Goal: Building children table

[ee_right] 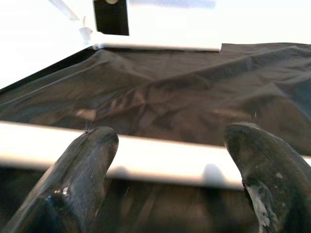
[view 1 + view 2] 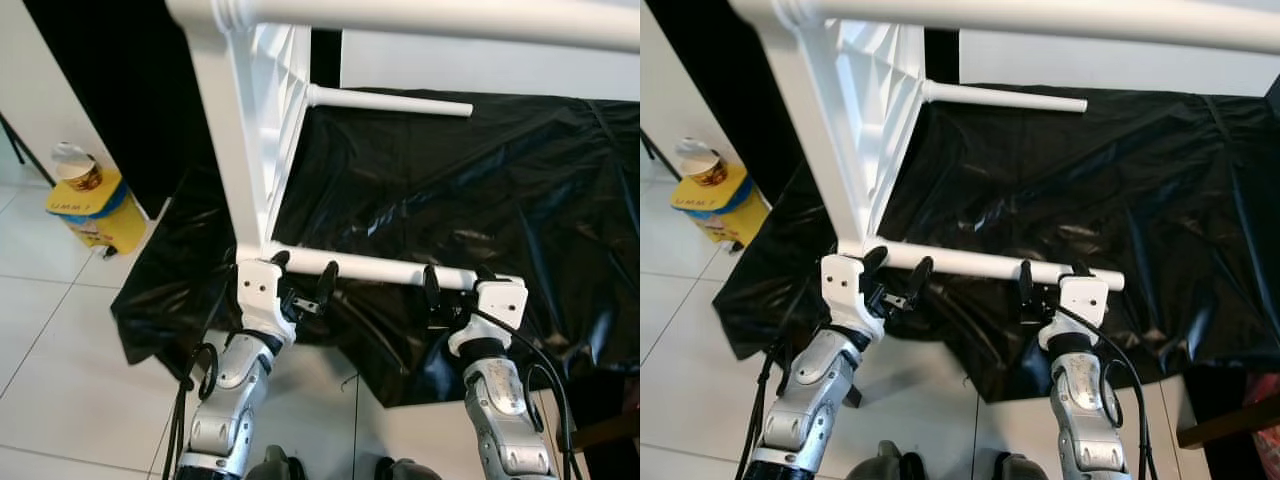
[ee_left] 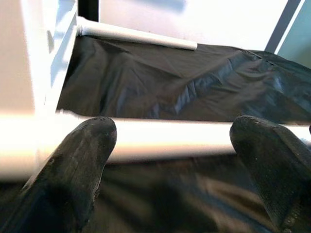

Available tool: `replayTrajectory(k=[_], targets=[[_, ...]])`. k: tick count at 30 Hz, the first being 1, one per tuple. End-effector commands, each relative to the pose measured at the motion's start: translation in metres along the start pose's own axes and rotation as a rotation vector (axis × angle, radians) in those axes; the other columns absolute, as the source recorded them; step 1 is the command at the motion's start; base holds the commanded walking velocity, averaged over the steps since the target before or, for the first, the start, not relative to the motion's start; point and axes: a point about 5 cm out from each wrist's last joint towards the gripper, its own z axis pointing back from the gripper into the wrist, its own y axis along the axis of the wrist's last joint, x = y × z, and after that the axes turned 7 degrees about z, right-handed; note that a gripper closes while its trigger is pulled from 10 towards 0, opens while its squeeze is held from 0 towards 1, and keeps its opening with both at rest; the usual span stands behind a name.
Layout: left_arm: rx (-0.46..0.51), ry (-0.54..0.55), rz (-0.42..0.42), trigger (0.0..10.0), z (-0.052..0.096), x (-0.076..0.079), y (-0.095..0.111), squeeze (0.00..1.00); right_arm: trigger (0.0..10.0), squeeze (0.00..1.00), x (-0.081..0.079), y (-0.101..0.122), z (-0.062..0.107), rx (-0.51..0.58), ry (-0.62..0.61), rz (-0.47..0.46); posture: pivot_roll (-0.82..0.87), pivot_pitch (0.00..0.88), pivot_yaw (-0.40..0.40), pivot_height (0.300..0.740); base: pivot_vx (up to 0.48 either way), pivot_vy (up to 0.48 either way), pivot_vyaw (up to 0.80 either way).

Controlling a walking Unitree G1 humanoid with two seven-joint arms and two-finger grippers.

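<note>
A white children's table lies on its side on a black plastic sheet (image 2: 480, 180), its tabletop (image 2: 240, 130) standing on edge at the left. Its legs stick out to the right: a near low leg (image 2: 380, 268), a far leg (image 2: 390, 100) and a high one (image 2: 450, 15) across the top. My left gripper (image 2: 303, 275) is open right at the near leg, close to where it joins the tabletop. My right gripper (image 2: 458, 282) is open at that leg's free end. In both wrist views the near leg (image 3: 170, 136) (image 1: 160, 155) crosses just beyond the spread fingertips (image 3: 77, 160) (image 1: 82, 170).
A yellow container (image 2: 95, 205) with a small tin on top stands on the white tiled floor at the left. A black panel rises behind the tabletop. A brown wooden piece (image 2: 610, 430) lies at the lower right, off the sheet.
</note>
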Motion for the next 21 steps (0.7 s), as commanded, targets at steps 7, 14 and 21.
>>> replayTrajectory(k=[7,14,21], targets=[[0.005,0.010,-0.007,10.0,0.000,0.001,0.001,0.00,10.0,0.00,0.000,-0.003,0.002,-0.018,0.006,0.009,0.01,0.010,0.003,0.740,-0.254,0.000,0.00],[0.021,0.013,-0.001,10.0,-0.003,0.000,0.006,0.00,10.0,0.00,-0.001,-0.003,0.002,-0.014,0.010,0.012,0.01,0.000,0.005,0.740,0.000,0.000,0.00],[0.040,0.024,-0.034,10.0,-0.006,-0.001,0.011,0.00,10.0,0.00,-0.002,-0.001,0.001,-0.002,0.011,0.021,0.00,0.000,0.007,0.740,0.000,0.000,0.00]])
